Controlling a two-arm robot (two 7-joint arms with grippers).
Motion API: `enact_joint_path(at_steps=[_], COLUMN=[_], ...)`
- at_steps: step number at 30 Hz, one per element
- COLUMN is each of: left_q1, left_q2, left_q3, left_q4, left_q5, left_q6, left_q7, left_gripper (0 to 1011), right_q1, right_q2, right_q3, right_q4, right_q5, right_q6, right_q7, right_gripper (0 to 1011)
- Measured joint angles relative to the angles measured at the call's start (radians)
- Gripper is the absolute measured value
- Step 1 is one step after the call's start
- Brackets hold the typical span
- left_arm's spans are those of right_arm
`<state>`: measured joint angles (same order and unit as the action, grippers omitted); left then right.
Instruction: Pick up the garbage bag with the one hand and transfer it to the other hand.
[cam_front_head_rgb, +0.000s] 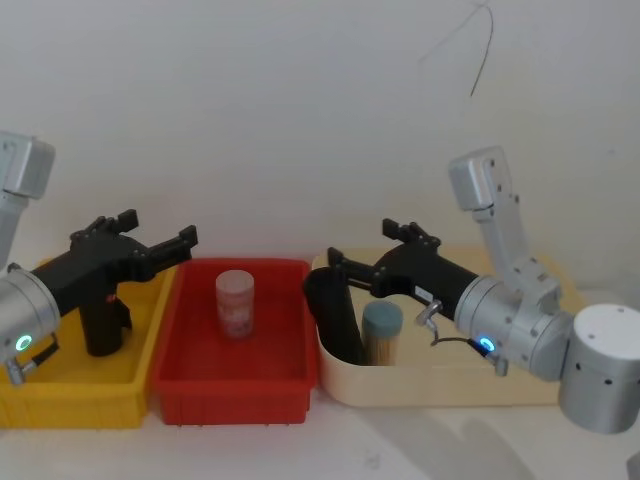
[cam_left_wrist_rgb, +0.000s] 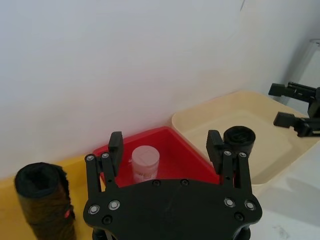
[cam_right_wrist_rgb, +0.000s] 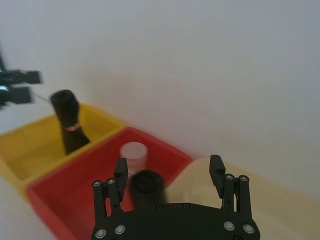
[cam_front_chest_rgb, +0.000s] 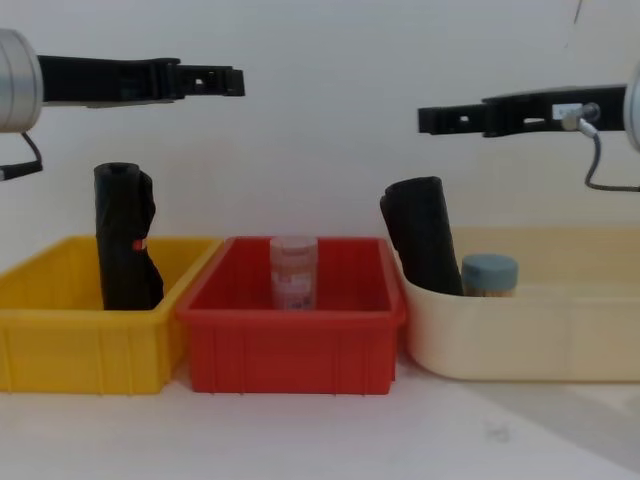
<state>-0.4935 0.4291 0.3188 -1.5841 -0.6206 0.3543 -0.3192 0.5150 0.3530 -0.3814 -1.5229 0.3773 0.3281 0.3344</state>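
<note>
Left gripper (cam_front_chest_rgb: 225, 80) spread, empty, high above yellow bin (cam_front_chest_rgb: 60, 340). Garbage bag (cam_front_chest_rgb: 125, 240) upright in that bin, ungrasped. Right gripper (cam_front_chest_rgb: 440, 118) spread, empty, over cream tray (cam_front_chest_rgb: 540, 350). Pickup, handover both left.

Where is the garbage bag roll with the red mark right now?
The tall black cylindrical garbage bag roll stands in the yellow plastic bin on the robot's left, below the left claw, beside the red bin.
</note>
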Motion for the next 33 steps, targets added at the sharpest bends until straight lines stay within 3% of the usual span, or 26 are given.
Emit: enact_joint_path(at_steps=[12, 33], left_q1=[-0.008, -0.012], left_q2=[-0.012, -0.017], left_q3=[0.019, 0.028], left_q4=[0.011, 0.017], left_q5=[0.0, 0.0], left_q6=[-0.018, -0.027], left_q7=[-0.012, -0.017], left_gripper=[1001, 1001], right_q1=[-0.062, -0.091], right_q2=[-0.019, -0.028], right_q3=[-0.012, -0.019], right_q4=[-0.097, -0.144], right_q5=[0.023, 0.034], right_q6=[-0.003, -0.002], right_q7=[-0.02, -0.031], right_gripper=[1000, 1000])
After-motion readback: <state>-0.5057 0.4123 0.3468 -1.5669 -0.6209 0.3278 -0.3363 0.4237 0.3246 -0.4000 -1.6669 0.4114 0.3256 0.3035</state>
